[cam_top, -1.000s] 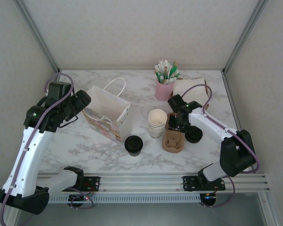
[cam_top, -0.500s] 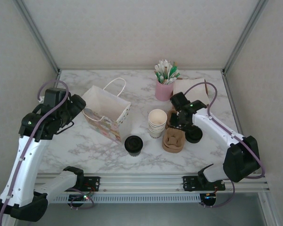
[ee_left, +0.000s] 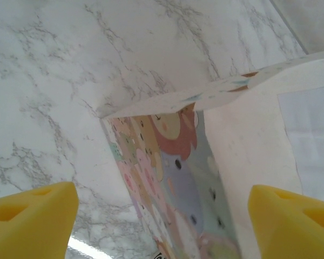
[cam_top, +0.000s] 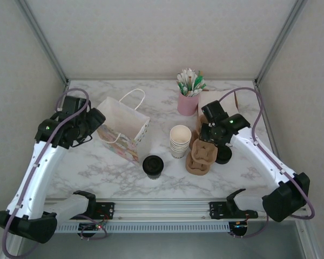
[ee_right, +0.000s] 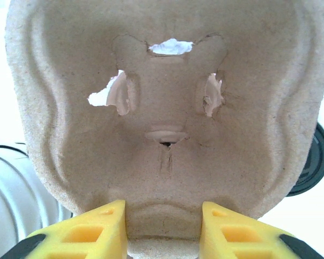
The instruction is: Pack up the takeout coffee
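Narrow-jawed, the right gripper is pinching the pulp cup carrier, with the lidded takeout coffee standing upright to its left, slightly farther from the wide-open left gripper hovering over the paper bag.

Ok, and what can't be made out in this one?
Takeout coffee, top view: it is lidded, so its contents are hidden.
Paper bag, top view: its floor is hidden by its walls; the left wrist view cuts it off at the bottom and right edges.
Cup carrier, right wrist view: blocks whatever lies beyond; the top view is too small to tell whether its low end rests down.
Loose lid: cut off by the carrier.
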Controlling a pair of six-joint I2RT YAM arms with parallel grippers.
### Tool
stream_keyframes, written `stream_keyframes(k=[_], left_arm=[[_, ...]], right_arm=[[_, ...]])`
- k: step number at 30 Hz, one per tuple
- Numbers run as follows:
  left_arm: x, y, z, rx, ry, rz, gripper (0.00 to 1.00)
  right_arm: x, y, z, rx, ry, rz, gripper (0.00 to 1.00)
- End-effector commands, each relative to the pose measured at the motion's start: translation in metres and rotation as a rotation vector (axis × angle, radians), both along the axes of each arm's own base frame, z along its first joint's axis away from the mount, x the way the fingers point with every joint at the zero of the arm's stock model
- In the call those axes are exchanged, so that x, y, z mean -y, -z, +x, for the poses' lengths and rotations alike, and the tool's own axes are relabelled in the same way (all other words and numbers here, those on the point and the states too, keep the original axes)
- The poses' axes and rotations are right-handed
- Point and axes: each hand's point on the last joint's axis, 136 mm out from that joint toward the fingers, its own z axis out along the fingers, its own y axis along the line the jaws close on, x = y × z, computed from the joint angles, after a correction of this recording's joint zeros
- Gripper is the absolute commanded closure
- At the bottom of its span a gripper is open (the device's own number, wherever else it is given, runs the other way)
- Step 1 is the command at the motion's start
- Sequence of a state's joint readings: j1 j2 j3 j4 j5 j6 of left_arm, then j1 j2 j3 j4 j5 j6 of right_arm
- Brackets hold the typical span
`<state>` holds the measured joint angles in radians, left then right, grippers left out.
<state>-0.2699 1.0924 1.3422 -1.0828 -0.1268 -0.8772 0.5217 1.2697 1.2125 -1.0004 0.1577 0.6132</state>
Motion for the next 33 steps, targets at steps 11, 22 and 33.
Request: stream_keyframes(k=[11, 22, 33], left_arm=[[0.012, 0.011, 0.029, 0.003, 0.031, -0.112, 0.36], [0.042, 0.013, 0.053, 0.012, 0.177, -0.196, 0.76], [0.089, -0.01, 0.081, 0.111, 0.361, -0.352, 0.9]], right_arm=[[0.008, -0.048, 0.003, 0.149, -0.041, -0.015, 0.66], [0.001, -0.083, 0.011, 0.25, -0.093, 0.017, 0.66], [-0.005, -0.107, 0.014, 0.311, -0.125, 0.058, 0.66]])
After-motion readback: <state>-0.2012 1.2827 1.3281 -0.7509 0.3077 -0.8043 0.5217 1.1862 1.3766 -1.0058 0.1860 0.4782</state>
